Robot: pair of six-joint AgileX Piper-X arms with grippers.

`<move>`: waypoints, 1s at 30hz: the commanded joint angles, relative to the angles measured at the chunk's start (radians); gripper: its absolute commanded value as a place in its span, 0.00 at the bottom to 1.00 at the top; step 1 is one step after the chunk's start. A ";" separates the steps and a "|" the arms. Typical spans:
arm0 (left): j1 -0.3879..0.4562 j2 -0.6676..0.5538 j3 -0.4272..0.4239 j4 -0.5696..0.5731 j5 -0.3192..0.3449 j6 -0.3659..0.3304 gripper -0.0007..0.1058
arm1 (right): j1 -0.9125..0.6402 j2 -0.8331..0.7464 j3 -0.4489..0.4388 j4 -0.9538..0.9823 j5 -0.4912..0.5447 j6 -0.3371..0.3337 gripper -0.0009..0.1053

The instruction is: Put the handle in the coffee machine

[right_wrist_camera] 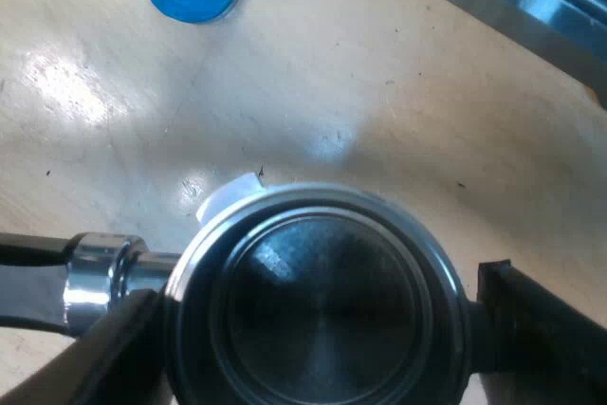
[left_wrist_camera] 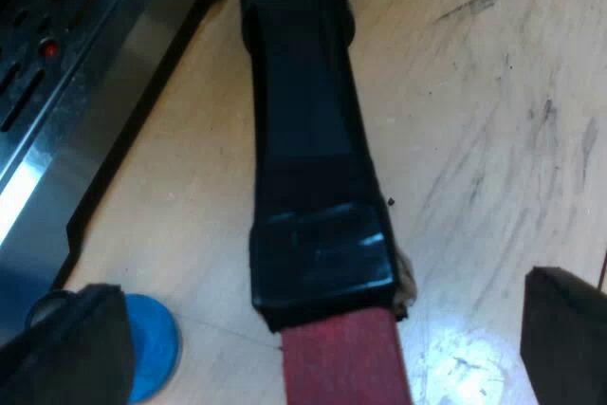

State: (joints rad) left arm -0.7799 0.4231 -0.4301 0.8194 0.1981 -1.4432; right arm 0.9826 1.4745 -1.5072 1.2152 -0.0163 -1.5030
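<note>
Our left gripper (left_wrist_camera: 322,339) is straddling, fingers apart and touching nothing, the red end of the dark plastic handle (left_wrist_camera: 308,139) of the metal holder. The holder is sitting low at the pale wooden table (left_wrist_camera: 474,120), beside the steel espresso machine (left_wrist_camera: 66,92) and near the round blue tamper (left_wrist_camera: 152,343). Our right gripper (right_wrist_camera: 322,348) is clamping the holder's round steel head (right_wrist_camera: 313,198). We are judging it rigid, head-heavy and slick, so the handle is offering the surer hold. We are reading no brand or writing.
</note>
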 commanded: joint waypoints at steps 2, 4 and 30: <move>-0.005 0.032 0.008 -0.013 0.000 0.008 0.79 | -0.002 -0.020 -0.019 -0.006 -0.020 -0.001 0.01; -0.005 0.057 0.007 -0.015 0.000 0.008 0.78 | -0.002 -0.020 -0.019 -0.006 -0.020 -0.001 0.01; -0.005 0.075 -0.005 -0.009 0.000 0.008 0.11 | -0.002 -0.020 -0.019 -0.006 -0.018 -0.001 0.01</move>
State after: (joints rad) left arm -0.7799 0.4995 -0.4274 0.8138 0.1752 -1.4487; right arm 0.9816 1.4726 -1.5072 1.2224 -0.0203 -1.4857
